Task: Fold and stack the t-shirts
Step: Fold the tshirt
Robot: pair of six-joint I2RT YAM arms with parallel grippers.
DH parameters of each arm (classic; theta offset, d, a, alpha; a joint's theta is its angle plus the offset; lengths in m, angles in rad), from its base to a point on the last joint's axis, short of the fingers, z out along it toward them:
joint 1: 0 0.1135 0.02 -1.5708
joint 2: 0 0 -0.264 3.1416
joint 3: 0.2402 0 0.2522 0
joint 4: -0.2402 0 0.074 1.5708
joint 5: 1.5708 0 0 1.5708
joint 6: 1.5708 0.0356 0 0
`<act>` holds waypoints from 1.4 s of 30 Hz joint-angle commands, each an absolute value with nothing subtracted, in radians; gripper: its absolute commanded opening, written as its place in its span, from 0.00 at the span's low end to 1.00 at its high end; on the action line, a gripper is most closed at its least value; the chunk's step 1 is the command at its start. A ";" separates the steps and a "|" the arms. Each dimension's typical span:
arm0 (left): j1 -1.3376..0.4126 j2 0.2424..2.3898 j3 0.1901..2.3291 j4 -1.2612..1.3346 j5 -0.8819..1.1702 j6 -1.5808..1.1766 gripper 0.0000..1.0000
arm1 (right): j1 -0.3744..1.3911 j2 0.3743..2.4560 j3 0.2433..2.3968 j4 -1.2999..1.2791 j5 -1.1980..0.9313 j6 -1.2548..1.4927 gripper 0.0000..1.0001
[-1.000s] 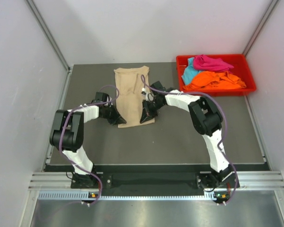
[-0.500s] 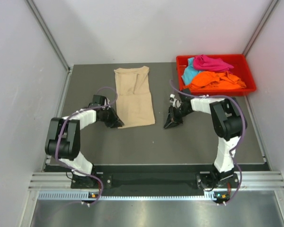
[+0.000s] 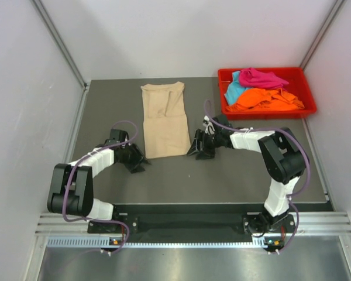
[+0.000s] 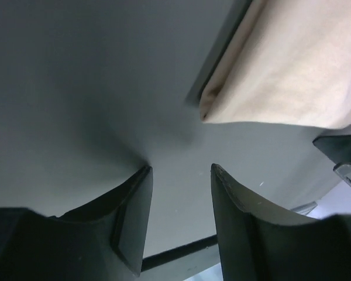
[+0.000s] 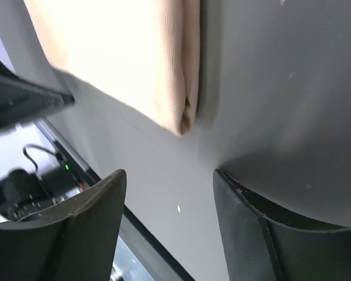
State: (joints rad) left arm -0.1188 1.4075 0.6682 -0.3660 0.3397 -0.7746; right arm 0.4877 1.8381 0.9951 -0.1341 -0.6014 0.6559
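Grey tabletop (image 3: 234,175), folded beige t-shirt (image 3: 164,120), left hand (image 4: 181,168), right hand (image 5: 169,173) — both parted, empty, beside its corners.

Dark grey table (image 3: 234,175) with folded beige t-shirt (image 3: 164,120) and red tray (image 3: 295,74)

the overhead view is bright and evenly lit from above, with diffuse light and no hard glare; the white walls take a faint lilac cast. the arms throw only soft, short shadows on the dark table (image 3: 240,175), and the metal strip (image 3: 193,260) along the bottom of the frame carries a pale sheen. in the wrist views the left gripper (image 4: 181,170) and right gripper (image 5: 169,172) sit at the lower edge, near-black, underexposed and out of focus, each with a hazy shadow above it. the beige t-shirt (image 4: 292,76) has a dark shadow line beside its fold; in the right wrist view it glows almost washed out at upper left, and the left edge is blurred.
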 commanded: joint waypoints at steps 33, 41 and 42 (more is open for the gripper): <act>-0.074 1.687 0.716 -0.255 0.201 -1.000 0.20 | 0.525 1.983 1.019 0.032 -0.420 0.928 0.38; -0.074 1.586 0.721 -0.330 0.190 -0.943 0.00 | 0.525 1.987 1.074 -0.047 -0.423 0.806 0.00; -0.074 1.565 0.712 -0.343 0.192 -0.936 0.00 | 0.526 1.979 1.071 -0.061 -0.422 0.764 0.00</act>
